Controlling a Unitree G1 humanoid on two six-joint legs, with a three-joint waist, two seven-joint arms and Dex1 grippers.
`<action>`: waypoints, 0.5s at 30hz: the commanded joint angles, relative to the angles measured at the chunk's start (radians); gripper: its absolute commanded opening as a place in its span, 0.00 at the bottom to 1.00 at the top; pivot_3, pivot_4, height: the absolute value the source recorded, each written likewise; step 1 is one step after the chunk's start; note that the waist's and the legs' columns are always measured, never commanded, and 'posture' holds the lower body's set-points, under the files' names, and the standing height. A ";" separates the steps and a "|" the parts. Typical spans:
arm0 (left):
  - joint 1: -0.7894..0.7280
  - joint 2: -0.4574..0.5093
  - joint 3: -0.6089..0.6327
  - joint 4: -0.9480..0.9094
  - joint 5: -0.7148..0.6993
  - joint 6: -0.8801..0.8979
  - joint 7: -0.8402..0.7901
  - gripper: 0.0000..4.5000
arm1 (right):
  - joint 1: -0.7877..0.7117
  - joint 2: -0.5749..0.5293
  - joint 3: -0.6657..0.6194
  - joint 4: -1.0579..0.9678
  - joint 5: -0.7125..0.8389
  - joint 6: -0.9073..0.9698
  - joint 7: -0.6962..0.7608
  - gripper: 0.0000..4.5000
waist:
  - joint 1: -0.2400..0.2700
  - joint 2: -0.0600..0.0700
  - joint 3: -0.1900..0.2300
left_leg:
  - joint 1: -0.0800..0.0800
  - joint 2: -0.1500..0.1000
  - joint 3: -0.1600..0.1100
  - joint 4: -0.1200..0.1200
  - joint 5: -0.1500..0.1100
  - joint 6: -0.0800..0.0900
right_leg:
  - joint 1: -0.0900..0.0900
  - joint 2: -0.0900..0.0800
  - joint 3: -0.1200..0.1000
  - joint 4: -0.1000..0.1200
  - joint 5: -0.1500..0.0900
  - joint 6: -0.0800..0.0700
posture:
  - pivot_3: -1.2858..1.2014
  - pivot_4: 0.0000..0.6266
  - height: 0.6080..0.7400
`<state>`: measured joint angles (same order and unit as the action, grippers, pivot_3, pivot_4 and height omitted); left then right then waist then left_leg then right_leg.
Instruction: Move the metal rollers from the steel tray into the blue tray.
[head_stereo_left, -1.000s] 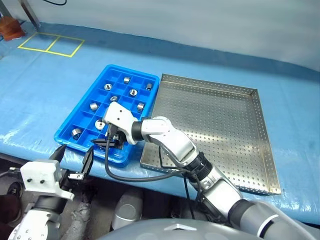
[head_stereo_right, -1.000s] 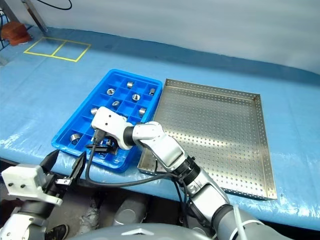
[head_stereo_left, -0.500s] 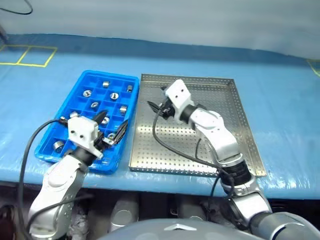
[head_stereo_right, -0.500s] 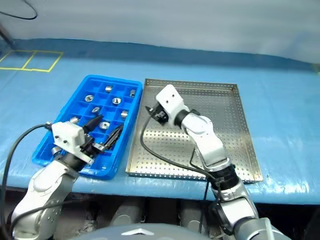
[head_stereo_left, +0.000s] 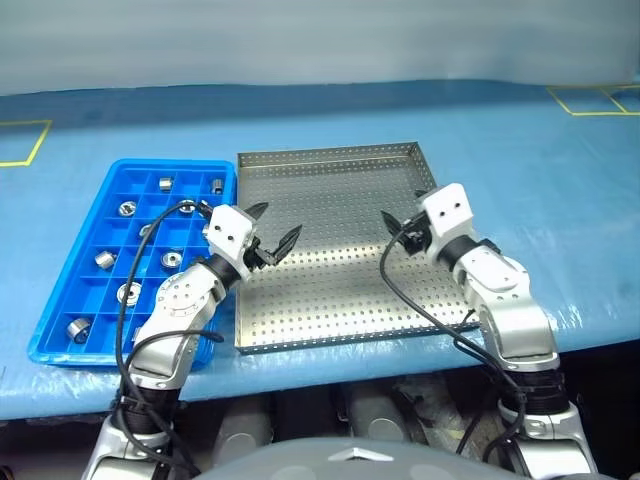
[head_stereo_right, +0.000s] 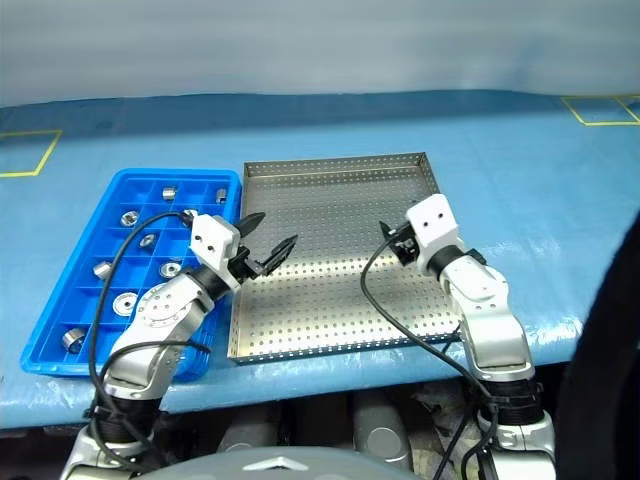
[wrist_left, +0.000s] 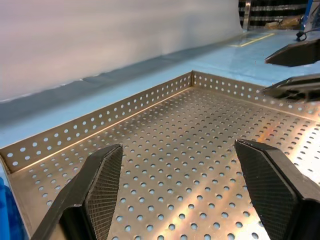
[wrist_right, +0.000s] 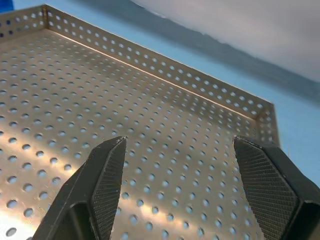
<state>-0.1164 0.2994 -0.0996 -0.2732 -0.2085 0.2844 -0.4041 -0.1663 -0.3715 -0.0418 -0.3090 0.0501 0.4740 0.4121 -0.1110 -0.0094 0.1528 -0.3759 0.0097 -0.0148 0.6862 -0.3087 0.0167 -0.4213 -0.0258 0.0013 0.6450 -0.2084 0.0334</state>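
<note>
Both claws, left (head_stereo_left: 272, 237) and right (head_stereo_left: 398, 227), hover released over the steel tray (head_stereo_left: 330, 160).

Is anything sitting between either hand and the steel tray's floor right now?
Nothing visible. The left hand and right hand both hang open over the steel tray, whose perforated floor is bare beneath them. The metal rollers all lie in the blue tray.

Part of the left edge of the steel tray (head_stereo_left: 330, 200) behind left arm

Blue tray (head_stereo_left: 60, 300), grey perforated steel tray (head_stereo_left: 330, 250)
</note>
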 joint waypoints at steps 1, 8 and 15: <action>-0.015 -0.032 0.017 0.018 0.068 -0.119 0.067 0.87 | 0.017 0.020 -0.021 -0.034 0.045 -0.072 0.008 0.80 | -0.015 0.000 0.000 | 0.000 0.000 0.001 0.000 0.000 0.000 | 0.000 0.000 0.001 0.000 0.000 0.000 | 0.41 0.24 1.00; -0.021 -0.078 -0.010 0.027 0.091 -0.145 0.070 0.87 | 0.058 0.028 0.005 -0.024 0.049 -0.130 0.013 0.80 | -0.038 0.000 0.000 | 0.001 0.001 0.007 0.001 0.000 0.004 | -0.001 -0.001 0.010 0.000 0.003 0.005 | 0.40 0.24 1.00; 0.002 -0.022 -0.030 -0.022 -0.008 -0.008 -0.072 0.87 | 0.057 0.040 0.019 -0.029 0.046 -0.138 -0.008 0.80 | -0.063 0.000 0.000 | 0.001 0.001 0.011 0.005 -0.001 0.007 | -0.001 -0.001 0.014 0.000 0.005 0.009 | 0.40 0.24 1.00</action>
<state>-0.1171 0.2685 -0.1152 -0.2433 -0.1798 0.2416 -0.4331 -0.1024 -0.3354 -0.0192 -0.3079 0.0863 0.3679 0.4107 -0.1743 -0.0093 0.1527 -0.3746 0.0104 -0.0035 0.6912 -0.3099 0.0241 -0.4225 -0.0270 0.0152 0.6451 -0.2034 0.0422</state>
